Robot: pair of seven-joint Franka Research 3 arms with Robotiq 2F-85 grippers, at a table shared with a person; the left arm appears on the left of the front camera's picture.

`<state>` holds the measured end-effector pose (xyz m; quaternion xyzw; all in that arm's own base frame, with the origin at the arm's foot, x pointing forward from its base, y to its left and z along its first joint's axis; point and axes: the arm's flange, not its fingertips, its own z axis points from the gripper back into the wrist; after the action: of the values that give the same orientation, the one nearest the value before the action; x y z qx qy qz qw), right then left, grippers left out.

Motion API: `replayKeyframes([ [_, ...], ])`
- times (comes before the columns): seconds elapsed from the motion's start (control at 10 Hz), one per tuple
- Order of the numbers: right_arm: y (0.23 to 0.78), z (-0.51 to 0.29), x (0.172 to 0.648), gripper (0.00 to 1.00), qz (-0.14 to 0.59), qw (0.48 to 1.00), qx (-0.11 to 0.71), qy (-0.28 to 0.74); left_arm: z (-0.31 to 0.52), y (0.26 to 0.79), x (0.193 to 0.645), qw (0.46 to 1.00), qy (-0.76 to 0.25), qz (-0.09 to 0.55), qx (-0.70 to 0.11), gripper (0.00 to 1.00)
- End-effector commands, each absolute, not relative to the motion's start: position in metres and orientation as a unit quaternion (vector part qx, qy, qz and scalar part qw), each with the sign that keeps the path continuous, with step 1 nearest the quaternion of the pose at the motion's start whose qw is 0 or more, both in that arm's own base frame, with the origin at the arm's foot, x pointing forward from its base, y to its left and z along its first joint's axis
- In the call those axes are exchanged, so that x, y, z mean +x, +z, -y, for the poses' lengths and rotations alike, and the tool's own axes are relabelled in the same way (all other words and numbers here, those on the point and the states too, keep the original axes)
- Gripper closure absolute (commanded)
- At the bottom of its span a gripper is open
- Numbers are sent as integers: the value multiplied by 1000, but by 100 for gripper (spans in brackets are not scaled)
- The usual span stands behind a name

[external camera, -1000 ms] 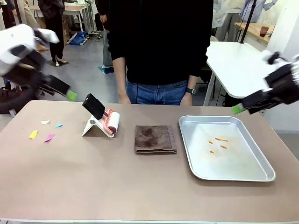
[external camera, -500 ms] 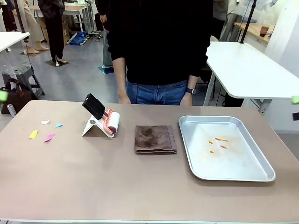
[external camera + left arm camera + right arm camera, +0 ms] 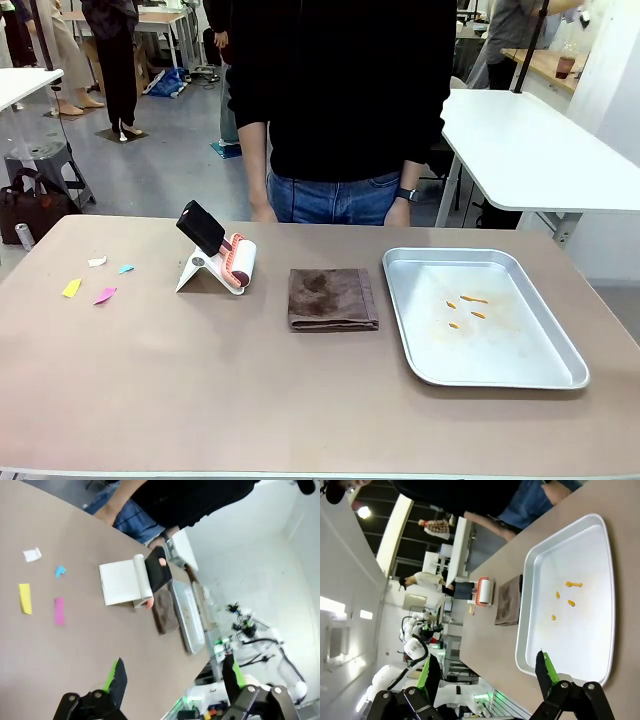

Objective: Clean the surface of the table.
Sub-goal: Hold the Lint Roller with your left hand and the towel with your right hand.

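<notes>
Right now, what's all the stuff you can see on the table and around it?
table: one, taupe-brown, between robot and person
cloth: one, brown, folded, table's middle
lint roller: one, white with black handle, on a white stand, left of the cloth
paper scraps: four, white, blue, yellow, pink, table's left end
tray: one, silver, table's right side
orange bits: four, orange, inside the tray
person: one, black top, blue jeans, far side
left gripper: one, black, green pads, jaws open
right gripper: one, black, green pads, jaws open
</notes>
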<state>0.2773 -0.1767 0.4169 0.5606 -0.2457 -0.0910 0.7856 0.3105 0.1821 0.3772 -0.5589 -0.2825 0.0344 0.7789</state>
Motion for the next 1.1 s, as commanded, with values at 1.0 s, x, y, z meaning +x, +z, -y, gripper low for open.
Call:
replayKeyframes([
  [1.0,405,180,278,0,247,779,567,-103,-181,363,315,763,50,293,-574,0],
])
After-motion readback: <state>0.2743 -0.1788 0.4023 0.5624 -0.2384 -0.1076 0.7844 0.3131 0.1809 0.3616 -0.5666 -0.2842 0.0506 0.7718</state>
